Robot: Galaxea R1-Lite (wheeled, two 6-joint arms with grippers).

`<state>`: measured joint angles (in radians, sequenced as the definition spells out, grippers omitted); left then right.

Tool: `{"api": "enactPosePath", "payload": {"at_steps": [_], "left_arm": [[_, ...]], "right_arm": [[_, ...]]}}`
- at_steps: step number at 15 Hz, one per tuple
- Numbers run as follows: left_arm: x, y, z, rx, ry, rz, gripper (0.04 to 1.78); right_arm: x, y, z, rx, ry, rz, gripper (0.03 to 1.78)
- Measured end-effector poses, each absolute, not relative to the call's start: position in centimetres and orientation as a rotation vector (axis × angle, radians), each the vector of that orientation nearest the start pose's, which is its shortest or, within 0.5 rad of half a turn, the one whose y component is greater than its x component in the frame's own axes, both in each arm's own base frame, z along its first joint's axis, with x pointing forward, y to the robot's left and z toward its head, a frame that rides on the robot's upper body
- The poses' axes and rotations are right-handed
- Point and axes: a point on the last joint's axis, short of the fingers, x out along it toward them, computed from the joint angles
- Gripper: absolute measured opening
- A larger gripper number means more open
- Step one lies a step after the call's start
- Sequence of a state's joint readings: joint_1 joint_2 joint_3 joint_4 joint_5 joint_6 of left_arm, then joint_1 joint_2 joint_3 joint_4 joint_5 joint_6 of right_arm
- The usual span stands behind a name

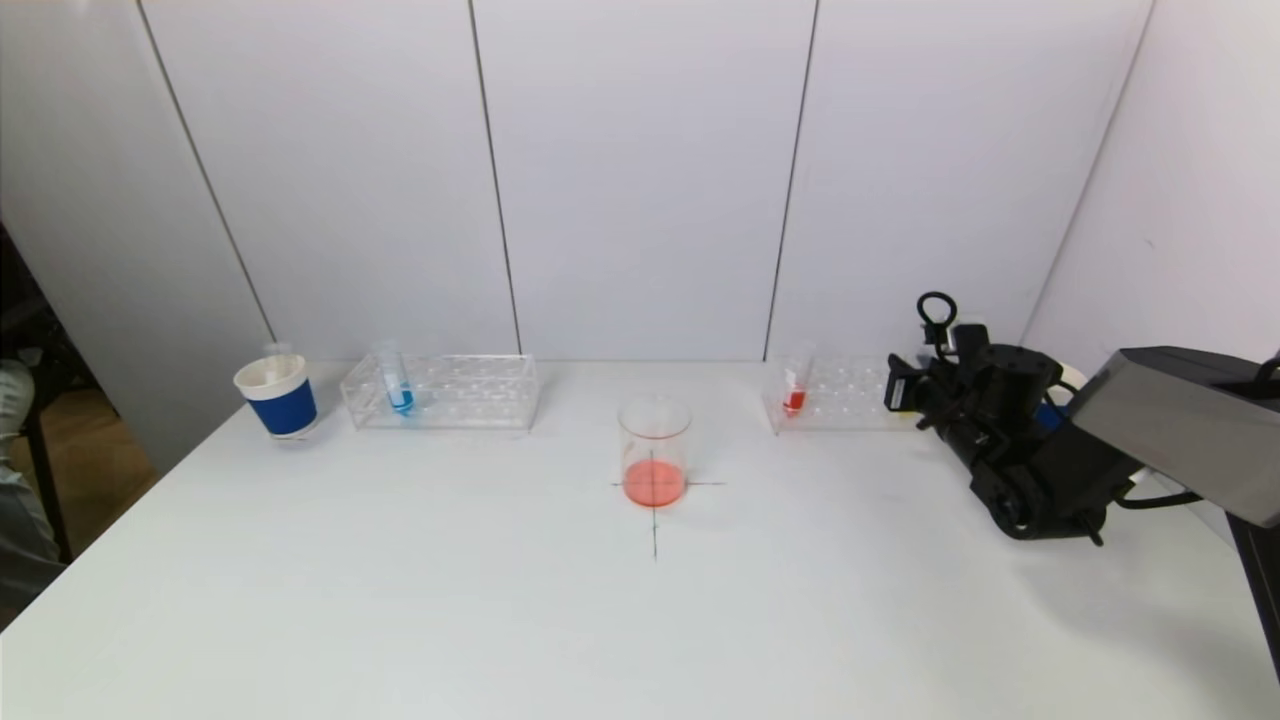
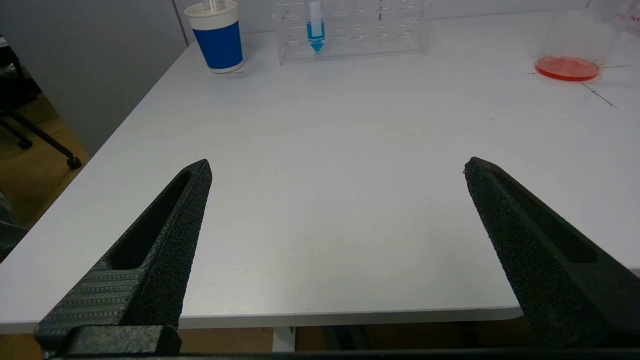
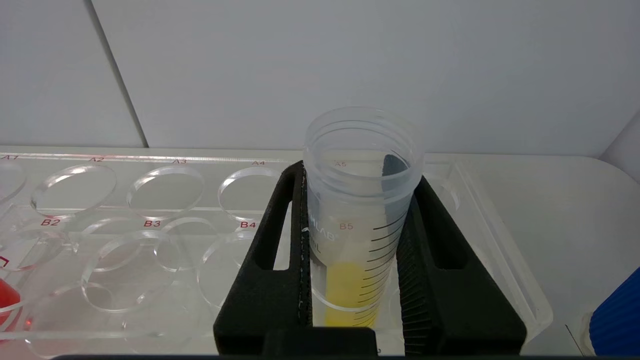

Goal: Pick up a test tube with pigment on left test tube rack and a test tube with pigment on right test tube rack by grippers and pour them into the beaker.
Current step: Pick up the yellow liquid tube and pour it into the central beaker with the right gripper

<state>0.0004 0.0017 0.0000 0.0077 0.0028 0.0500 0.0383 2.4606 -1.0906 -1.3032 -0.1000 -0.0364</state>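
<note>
Yellow-pigment clear plastic test tube (image 3: 357, 235) with black graduation marks stands upright in the right clear acrylic test tube rack (image 3: 150, 210), in the hole marked B5, lower centre of the right wrist frame; right black gripper (image 3: 356, 250) has its two fingers (image 3: 272, 260) clamped on the tube's sides, rim open at top. In the head frame that right gripper (image 1: 925, 395) sits at mid right, over the far-right end of the right rack (image 1: 835, 395), its yellow tube hidden there by the arm. Red-pigment clear test tube (image 1: 796, 385) stands upright at the rack's left end, upper right of centre; a red edge of it shows at lower left of the right wrist frame (image 3: 7, 300). Clear glass beaker (image 1: 655, 450) with orange-red liquid at its bottom stands centre frame on a black cross mark, on the white table (image 1: 400, 600); also upper right of the left wrist frame (image 2: 570, 50). Left clear acrylic test tube rack (image 1: 445, 392) at upper left of centre holds an upright blue-pigment clear test tube (image 1: 395, 385) near its left end; same pair at top centre of the left wrist frame (image 2: 360, 30) (image 2: 315, 30). Blue-and-white paper cup (image 1: 278, 398) just left of that rack, apart from it; top left in the left wrist frame (image 2: 216, 37). Left black gripper (image 2: 337, 167) hangs near the table's front edge, fingers (image 2: 165, 240) spread wide apart, holding nothing. A blue cup edge (image 3: 615, 320) shows at lower right of the right wrist frame.
</note>
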Motion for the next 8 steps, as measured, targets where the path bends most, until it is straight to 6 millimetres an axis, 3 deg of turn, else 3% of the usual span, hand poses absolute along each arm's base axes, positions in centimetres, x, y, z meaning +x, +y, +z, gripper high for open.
{"api": "enactPosePath", "payload": {"at_steps": [8], "left_arm": [[-2.3, 0.0, 7.5, 0.050, 0.009, 0.003, 1.76]], "right_arm": [[44.2, 1.4, 3.6, -0.042, 0.062, -0.062, 0.54]]}}
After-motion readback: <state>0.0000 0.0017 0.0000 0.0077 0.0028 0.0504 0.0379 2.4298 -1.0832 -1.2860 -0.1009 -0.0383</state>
